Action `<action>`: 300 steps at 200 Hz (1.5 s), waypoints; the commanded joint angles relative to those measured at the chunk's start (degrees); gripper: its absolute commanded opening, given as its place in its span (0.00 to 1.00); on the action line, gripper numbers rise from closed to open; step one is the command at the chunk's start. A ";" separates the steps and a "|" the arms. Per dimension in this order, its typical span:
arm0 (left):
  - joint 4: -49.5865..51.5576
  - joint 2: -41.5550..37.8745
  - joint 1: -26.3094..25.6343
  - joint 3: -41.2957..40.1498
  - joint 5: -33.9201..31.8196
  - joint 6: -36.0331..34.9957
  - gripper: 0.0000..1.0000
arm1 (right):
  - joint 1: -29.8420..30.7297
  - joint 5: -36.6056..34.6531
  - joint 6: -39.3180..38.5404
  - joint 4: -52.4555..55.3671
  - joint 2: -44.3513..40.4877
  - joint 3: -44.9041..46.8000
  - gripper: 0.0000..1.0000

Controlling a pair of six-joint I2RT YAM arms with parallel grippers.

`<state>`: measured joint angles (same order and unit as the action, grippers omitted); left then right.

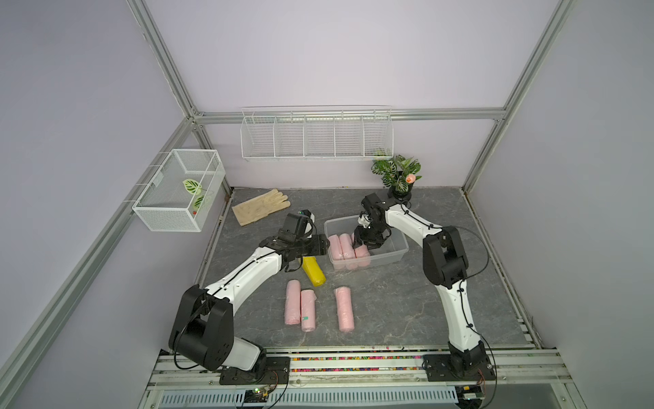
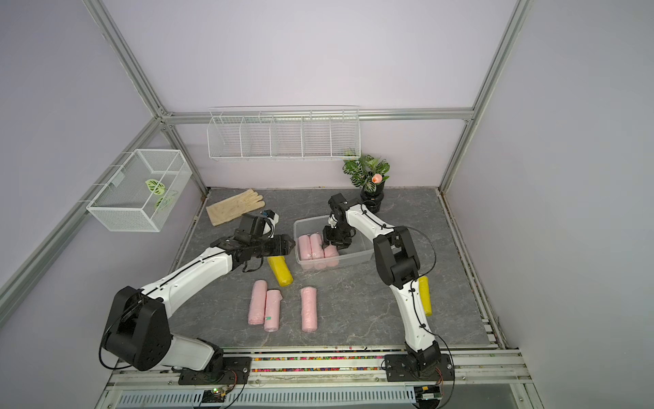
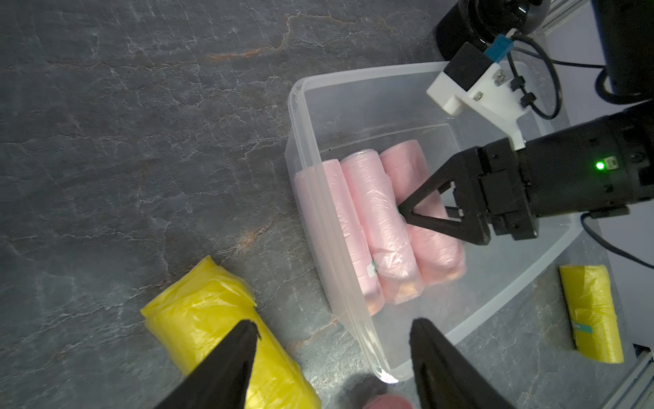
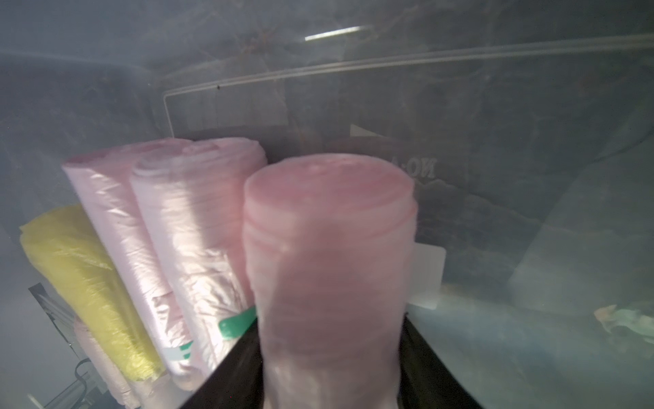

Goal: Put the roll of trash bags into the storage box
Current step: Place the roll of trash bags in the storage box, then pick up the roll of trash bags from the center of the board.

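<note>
- The pink roll (image 4: 329, 219) is found inside the storage box (image 3: 357, 72). It lies in the left half, just to the right of the two other pink rolls (image 3: 371, 219) and side by side with them.
- Its long axis is laid from near to far, almost parallel to these neighbours.
- The right gripper (image 4: 331, 317) is seen inside the box, reaching in from the far right side. The roll is enclosed between its two jaws, one on each long side, so the jaws are set across the axis.
- Whether the roll is pressed by these jaws or let loose cannot be told; they are seen close against it on both sides.
- The roll is judged to be low in the box. Whether the floor is touched cannot be told, because this part is covered by the gripper in both top views.
- The left gripper (image 3: 334, 324) is held outside the box, just beside its left wall and above a yellow roll (image 3: 212, 318). Its jaws are spread wide and nothing is held between them.
- The right arm is therefore judged to be the one concerned. A release and a straight lift are expected to suit, since the neighbours are close on the left and only bare floor is found on the right.
- Three more pink rolls (image 1: 300, 308) are left on the table, nearer and well apart from the box.
</note>
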<state>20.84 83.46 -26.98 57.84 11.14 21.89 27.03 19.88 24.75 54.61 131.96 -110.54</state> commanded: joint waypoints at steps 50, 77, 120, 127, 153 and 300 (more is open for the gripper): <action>-0.54 -1.56 0.32 -0.80 -0.66 -0.02 0.73 | 0.54 1.19 0.43 -2.30 -1.92 2.70 0.60; -0.61 -1.46 0.32 -0.80 -0.59 0.08 0.73 | 0.62 1.08 0.49 -2.41 -3.41 2.70 0.62; -0.71 -1.38 0.34 -0.72 -0.51 0.17 0.73 | 0.57 0.95 0.80 -2.51 -5.17 2.26 0.64; -0.67 -1.42 0.32 -0.72 -0.48 0.17 0.73 | 0.59 1.00 0.82 -2.58 -5.40 2.27 0.65; -0.66 -1.50 0.31 -0.72 -0.42 0.18 0.73 | 0.59 0.61 0.78 -2.32 -6.47 2.26 0.65; -0.41 -1.03 0.22 0.93 0.51 -1.36 0.73 | -12.16 -17.85 -1.67 7.62 -38.90 25.84 0.85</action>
<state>20.84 83.20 -26.98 57.74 11.25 21.82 18.74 7.88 23.22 57.95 99.96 -91.92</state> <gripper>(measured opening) 0.732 0.837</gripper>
